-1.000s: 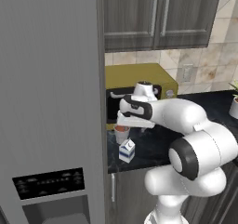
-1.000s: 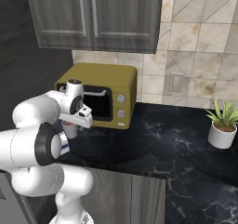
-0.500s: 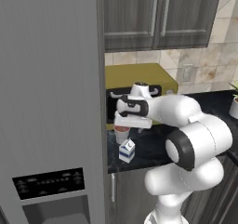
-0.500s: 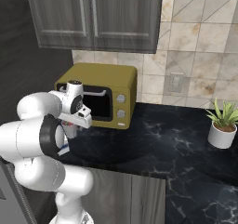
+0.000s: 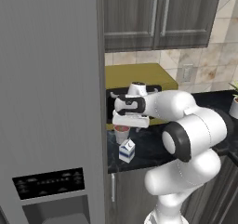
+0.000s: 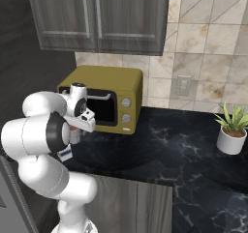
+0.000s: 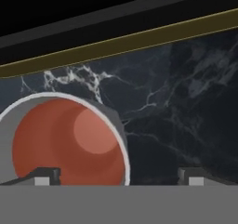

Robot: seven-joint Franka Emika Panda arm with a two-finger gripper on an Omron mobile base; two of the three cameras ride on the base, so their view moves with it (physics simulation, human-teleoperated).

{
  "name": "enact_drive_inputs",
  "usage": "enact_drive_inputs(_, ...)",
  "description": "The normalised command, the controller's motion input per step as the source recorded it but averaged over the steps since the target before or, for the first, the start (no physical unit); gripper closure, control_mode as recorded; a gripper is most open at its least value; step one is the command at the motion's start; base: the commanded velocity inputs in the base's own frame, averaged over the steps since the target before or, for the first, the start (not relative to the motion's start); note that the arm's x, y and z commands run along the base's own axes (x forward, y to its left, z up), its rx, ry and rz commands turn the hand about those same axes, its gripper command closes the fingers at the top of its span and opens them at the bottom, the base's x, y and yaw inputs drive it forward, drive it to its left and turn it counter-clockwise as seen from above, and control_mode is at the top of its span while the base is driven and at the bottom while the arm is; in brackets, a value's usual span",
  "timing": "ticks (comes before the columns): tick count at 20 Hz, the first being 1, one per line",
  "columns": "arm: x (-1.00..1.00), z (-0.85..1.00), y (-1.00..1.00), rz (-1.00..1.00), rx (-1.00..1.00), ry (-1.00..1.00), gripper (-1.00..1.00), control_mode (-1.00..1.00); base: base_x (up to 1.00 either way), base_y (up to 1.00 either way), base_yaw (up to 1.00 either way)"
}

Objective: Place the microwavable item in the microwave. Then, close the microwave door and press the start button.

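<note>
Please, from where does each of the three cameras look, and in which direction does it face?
Left base view: behind the arm, to its left, facing forward and down past a grey refrigerator at the cup and milk carton; the white arm rises at lower right.
Right base view: behind, to the right, facing the yellow appliance, counter and potted plant; the arm rises at lower left.
Hand view: on the hand, looking down into the cup; the open gripper shows two fingertips.
Shared: both base views show the cup, carton, appliance and arm.
</note>
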Motion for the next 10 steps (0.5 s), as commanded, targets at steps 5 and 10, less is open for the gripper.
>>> enact_drive_inputs(5, 0.01, -0.28, 0.08, 0.0, 0.0, 0.01, -1.0, -1.0, 0.0, 0.0, 0.0)
enact_drive_inputs(10, 0.0, -0.3, 0.1, 0.0, 0.0, 0.0, 1.0, -1.0, 0.0, 0.0, 0.0)
